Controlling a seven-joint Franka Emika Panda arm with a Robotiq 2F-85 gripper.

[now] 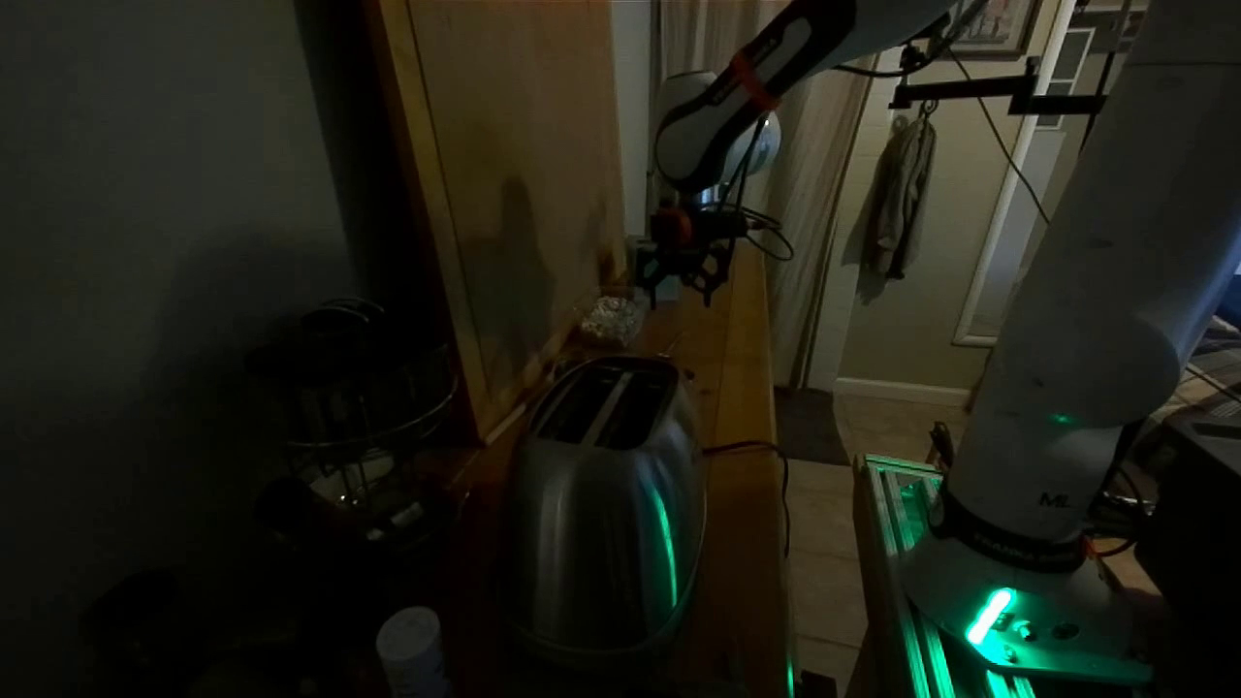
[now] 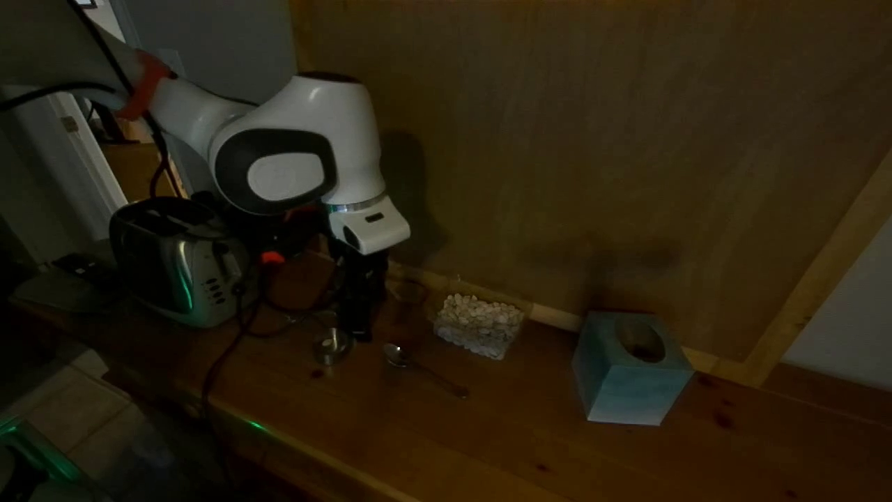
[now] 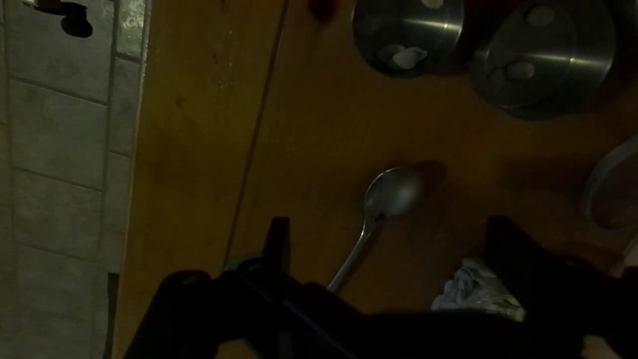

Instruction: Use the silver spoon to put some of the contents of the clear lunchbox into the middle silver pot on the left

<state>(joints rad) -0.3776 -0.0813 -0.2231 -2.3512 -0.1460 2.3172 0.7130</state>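
Below your spread, empty fingers, the silver spoon lies on the table, so picking it up looks like the step in hand; you likely need to line up with its slanting handle, lower, then close. Mind the filled clear lunchbox near one finger; past the spoon's head sit the silver pots, and well apart from the fingers stand the toaster and the tissue box.

In an exterior view, the desk is carrying a toaster at left, a spoon and clear lunchbox below centre, a blue box lower right; in the wrist view, silver pots are standing upper right.
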